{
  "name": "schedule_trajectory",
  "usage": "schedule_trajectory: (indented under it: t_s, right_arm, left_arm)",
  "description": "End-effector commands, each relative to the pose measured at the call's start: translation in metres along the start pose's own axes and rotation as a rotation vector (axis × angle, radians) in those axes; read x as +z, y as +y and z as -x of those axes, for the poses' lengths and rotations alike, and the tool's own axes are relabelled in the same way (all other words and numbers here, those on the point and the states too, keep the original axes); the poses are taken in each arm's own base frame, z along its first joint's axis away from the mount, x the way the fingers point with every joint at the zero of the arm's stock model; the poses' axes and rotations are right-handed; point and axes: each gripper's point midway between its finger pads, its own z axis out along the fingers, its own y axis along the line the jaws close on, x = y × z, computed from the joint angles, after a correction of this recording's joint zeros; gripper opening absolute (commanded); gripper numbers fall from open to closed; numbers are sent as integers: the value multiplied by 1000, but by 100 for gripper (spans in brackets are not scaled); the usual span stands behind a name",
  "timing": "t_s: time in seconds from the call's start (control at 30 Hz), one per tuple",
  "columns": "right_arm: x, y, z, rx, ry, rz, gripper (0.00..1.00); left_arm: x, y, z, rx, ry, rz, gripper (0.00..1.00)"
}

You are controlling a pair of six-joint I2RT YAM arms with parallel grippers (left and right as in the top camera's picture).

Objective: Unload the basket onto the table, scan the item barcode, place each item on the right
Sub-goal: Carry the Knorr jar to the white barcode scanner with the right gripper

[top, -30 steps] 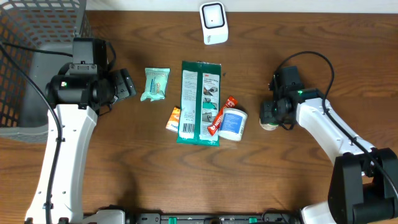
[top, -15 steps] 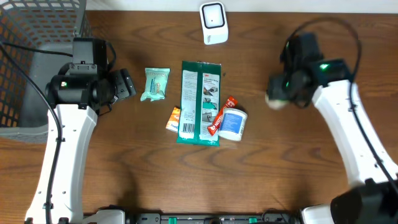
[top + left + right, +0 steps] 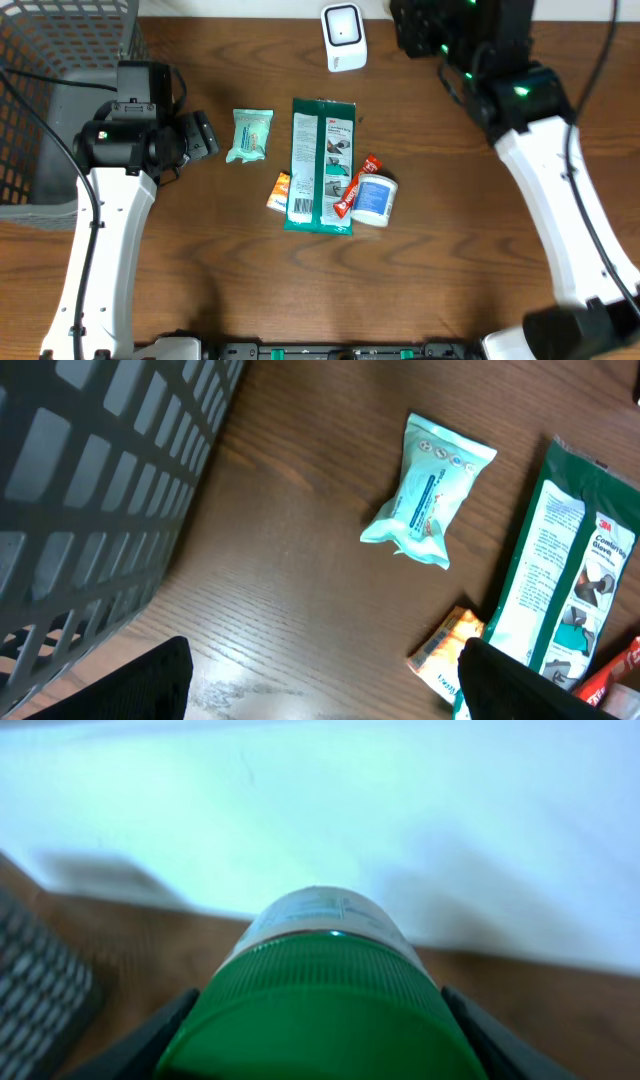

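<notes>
Your right gripper clasps the bottle, probably rigid and slick: keep hold at its green cap; left gripper wide, empty

The left arm runs up from the near edge to its dark wrist. The left gripper points right, toward the middle, with its fingers spread wide and nothing between them. The right arm stretches to the far side, and there the right gripper grips a green-capped jar — a finger pressed on each flank.
</notes>
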Motion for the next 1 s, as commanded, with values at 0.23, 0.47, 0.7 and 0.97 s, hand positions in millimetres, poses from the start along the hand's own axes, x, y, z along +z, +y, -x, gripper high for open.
schedule_trajectory:
  t_s: [0.23,0.47,0.7,0.97]
  right_arm:
    - [154,-5,-33,-3,-220,67,1]
    - [205,-3,-71,111,-319,192,1]
    - [230,-11,-105,242,-358,235,1]
    - [240,-16,-125,263,-343,238,1]
  left_arm:
    - [2,0,-1,6,9,-2,86]
    - [2,0,-1,5,9,-2,85]
    - [2,0,-1,6,9,-2,85]
    - [2,0,-1,6,9,-2,85]
